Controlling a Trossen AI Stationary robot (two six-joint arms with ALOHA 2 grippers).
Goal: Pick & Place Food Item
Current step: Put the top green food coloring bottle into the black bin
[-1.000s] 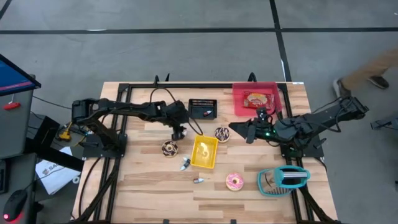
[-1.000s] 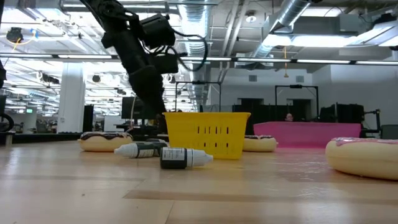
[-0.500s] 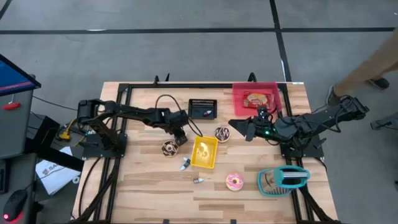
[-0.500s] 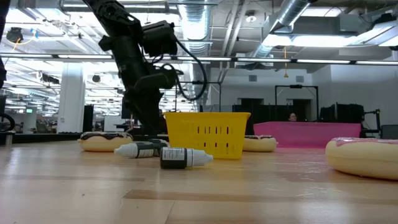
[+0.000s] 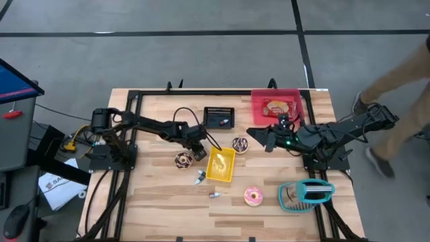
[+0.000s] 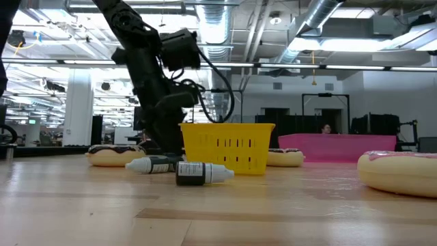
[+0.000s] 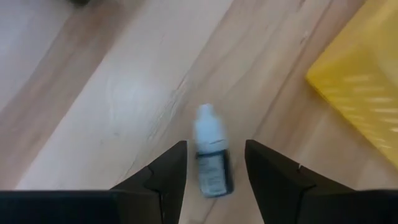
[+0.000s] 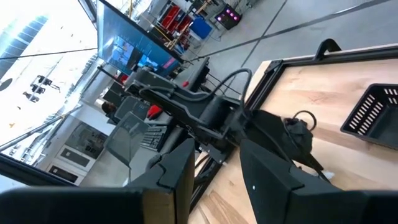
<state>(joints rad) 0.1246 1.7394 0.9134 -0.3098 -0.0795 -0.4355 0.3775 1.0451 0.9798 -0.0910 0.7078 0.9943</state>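
Left claw (image 5: pixel 199 154) hovering open above a small dropper bottle (image 7: pixel 212 160) beside the yellow basket (image 5: pixel 221 164), right claw (image 5: pixel 253 137) waiting part-open, holding nothing

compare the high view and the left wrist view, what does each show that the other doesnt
Only the high view: both arms, the right tool held above the table, three donuts including a pink one, the black basket, the pink tray, a teal object, a second bottle, and a person walking past.

Only the left wrist view: the open fingers of the left tool framing the bottle below them.

Both: that bottle, the yellow basket and the wooden table.
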